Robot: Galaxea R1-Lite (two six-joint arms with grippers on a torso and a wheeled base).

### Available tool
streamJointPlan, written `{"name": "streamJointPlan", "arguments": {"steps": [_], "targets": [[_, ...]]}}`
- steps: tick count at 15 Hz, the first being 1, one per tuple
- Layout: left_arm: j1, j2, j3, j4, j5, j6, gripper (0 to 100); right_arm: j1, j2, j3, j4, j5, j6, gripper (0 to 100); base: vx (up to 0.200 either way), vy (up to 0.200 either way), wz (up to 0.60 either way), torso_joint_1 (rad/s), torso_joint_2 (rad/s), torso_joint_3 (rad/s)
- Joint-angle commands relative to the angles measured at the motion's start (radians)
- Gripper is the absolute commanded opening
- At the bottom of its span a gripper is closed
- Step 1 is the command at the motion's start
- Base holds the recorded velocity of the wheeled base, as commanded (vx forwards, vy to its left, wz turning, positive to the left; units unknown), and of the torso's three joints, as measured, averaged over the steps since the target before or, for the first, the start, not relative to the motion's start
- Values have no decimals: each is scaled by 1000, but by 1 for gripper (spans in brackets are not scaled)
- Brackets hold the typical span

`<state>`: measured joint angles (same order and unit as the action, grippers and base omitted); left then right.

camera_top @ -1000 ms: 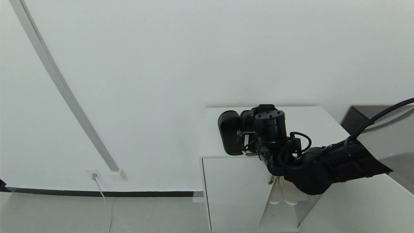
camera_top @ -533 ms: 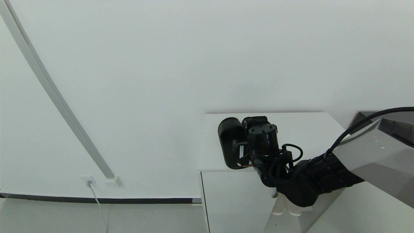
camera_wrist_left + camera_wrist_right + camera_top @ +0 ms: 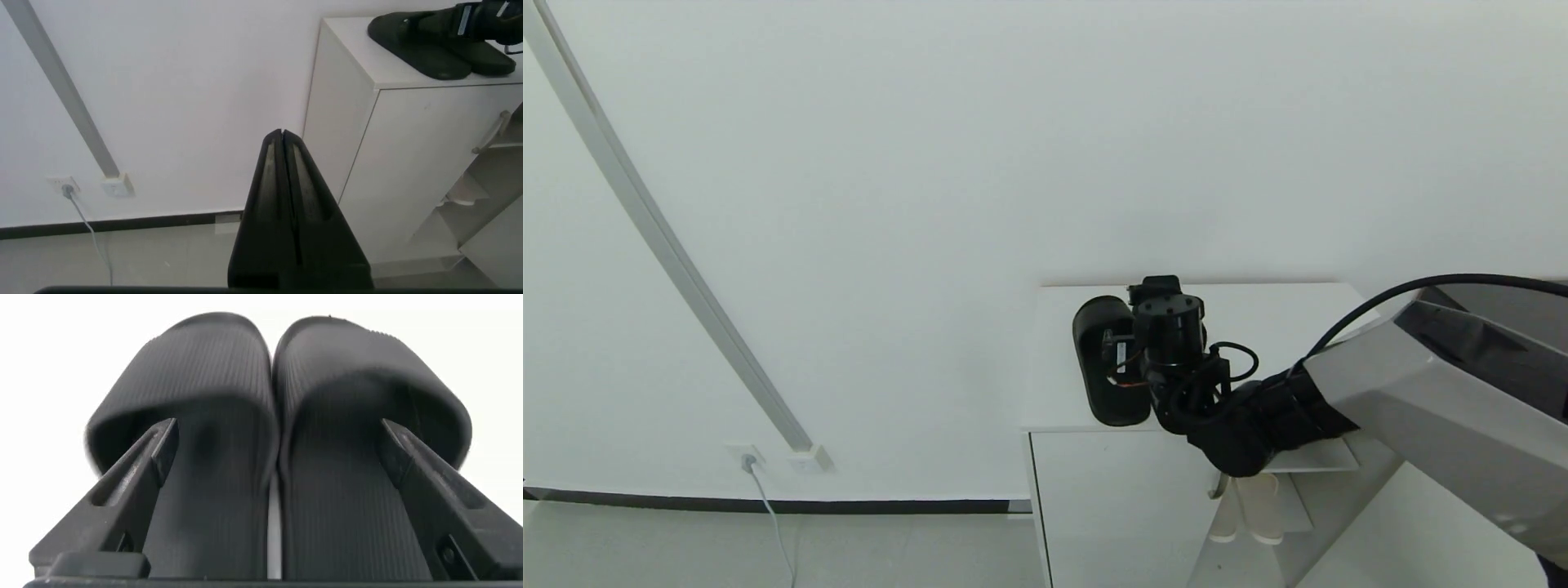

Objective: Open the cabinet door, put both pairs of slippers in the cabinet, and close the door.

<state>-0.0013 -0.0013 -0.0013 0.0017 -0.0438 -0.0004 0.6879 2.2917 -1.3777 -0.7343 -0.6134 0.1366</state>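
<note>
A pair of black slippers (image 3: 1100, 359) (image 3: 270, 400) (image 3: 437, 41) lies side by side on top of the white cabinet (image 3: 1274, 327) (image 3: 409, 147). My right gripper (image 3: 1131, 367) (image 3: 278, 449) is open and low over them, one finger at the foot opening of each slipper. The wrist hides the far slipper in the head view. The cabinet door (image 3: 1388, 547) stands open on the right. A pair of white slippers (image 3: 1245, 510) rests on a shelf inside. My left gripper (image 3: 282, 139) is shut and empty, held low to the cabinet's left.
A white wall rises behind the cabinet, crossed by a slanted grey cable duct (image 3: 645, 220) (image 3: 65, 98). A wall socket with a hanging cable (image 3: 743, 461) (image 3: 65, 189) sits near the floor. Open floor lies left of the cabinet.
The head camera shifted at first. My right arm has pushed farther over the cabinet top, bringing the gripper to the black slippers. The slippers have stayed in place.
</note>
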Motion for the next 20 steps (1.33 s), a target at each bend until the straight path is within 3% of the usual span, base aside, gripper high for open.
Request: {"name": "streamJointPlan", "arguments": {"steps": [1,9,10,20], "targets": [[0,1,0,0,2,-1,0,-19,77,-92,26,1,-9,100,0,0,0,0,0,0],[0,1,1,0,2,-3,0,-57,175,-316,151,9,-9,100,0,0,0,0,0,0],[0,1,1,0,2,-3,0,-59,175,-317,151,9,-8,0,0,0,0,0,0,0],[0,1,1,0,2,-3,0,-48,127,-279,145,4,-2,0,0,0,0,0,0,0]]}}
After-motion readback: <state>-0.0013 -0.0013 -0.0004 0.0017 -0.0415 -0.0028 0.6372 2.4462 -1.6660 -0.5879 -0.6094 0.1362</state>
